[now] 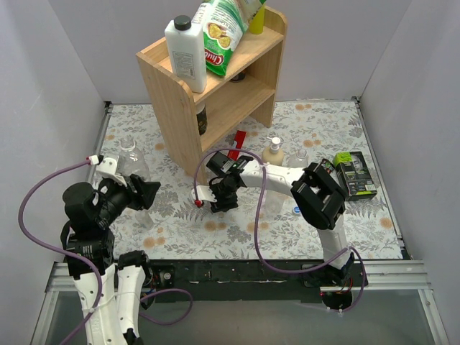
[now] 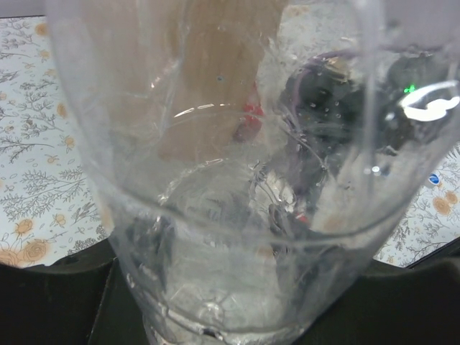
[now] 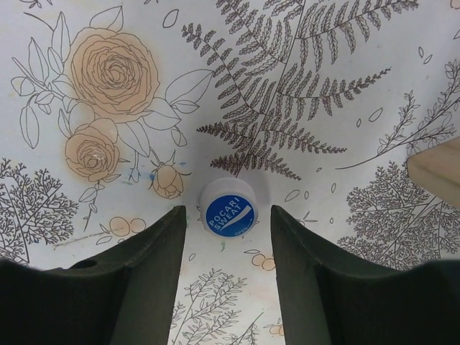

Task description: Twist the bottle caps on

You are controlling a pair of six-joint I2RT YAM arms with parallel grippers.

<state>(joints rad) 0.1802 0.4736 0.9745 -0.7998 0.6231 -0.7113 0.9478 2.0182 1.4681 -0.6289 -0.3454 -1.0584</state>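
Observation:
My left gripper [image 1: 146,192] is shut on a clear bottle [image 1: 134,164] at the left of the table. In the left wrist view that bottle [image 2: 215,180] fills the frame with its base nearest the camera, and it hides only part of my fingers. My right gripper [image 1: 222,195] is open and points down at the table middle. In the right wrist view the right gripper [image 3: 227,224] has a blue and white bottle cap [image 3: 228,207] lying flat on the cloth just beyond its fingertips, centred in the gap and untouched. A second blue cap [image 1: 297,210] lies by the right arm. Another clear bottle [image 1: 302,156] stands at the back right.
A wooden shelf [image 1: 215,86] stands at the back with a white jug [image 1: 185,54] and a snack bag [image 1: 224,32] on top. A beige pump soap bottle [image 1: 273,152], a red object [image 1: 239,138] and a green and black box [image 1: 356,175] are on the floral cloth.

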